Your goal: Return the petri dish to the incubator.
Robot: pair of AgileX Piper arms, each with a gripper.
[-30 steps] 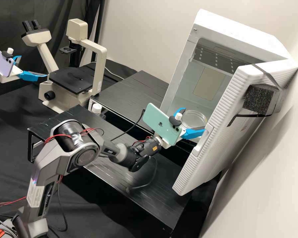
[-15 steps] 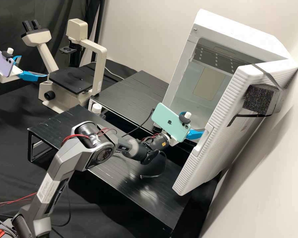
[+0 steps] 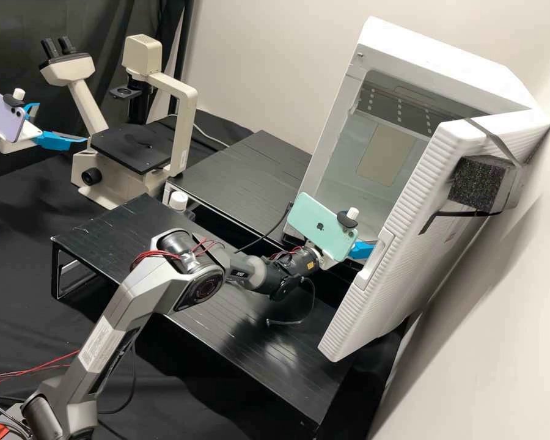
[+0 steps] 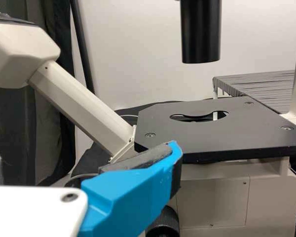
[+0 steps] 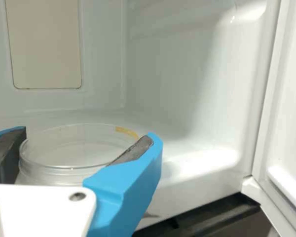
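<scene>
Apparently mid-placement: beside the microscope, the left gripper [image 3: 62, 122] hangs with fingers apart; the right gripper [image 5: 85, 136] clamps the clear petri dish [image 5: 69, 170] just within the chamber's mouth, calling next for a level set-down and release.

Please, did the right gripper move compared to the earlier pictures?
Yes. In the high view, the right gripper has moved to the picture's right, closer to the door handle.
</scene>
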